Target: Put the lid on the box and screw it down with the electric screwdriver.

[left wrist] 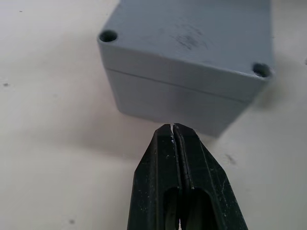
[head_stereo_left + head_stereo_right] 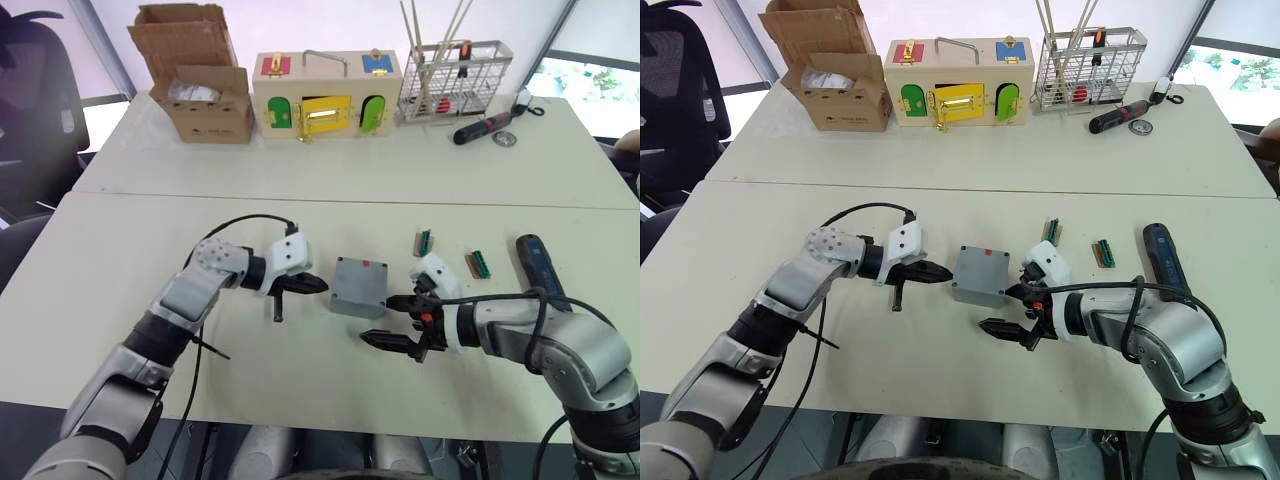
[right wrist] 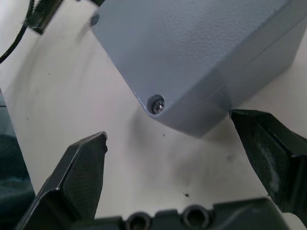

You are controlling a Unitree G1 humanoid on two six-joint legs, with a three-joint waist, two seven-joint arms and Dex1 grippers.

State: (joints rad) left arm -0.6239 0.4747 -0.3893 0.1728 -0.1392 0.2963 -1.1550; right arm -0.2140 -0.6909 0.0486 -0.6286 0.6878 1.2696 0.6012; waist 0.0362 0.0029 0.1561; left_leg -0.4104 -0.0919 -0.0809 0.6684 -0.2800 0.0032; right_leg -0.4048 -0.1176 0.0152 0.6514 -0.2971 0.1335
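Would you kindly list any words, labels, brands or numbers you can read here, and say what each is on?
None can be read.
Cardboard box: dark print low on its front, too small to read.
Electric screwdriver: bluish label, blurred.
Lid on the box: plain grey, no lettering.

You're looking over two pale cream worktops (image 2: 120,250) pushed together, a seam running across between them. A black office chair (image 2: 35,110) stands at the far left. Bright daylight washes the white wall behind, and a window (image 2: 585,80) with greenery outside sits at far right.
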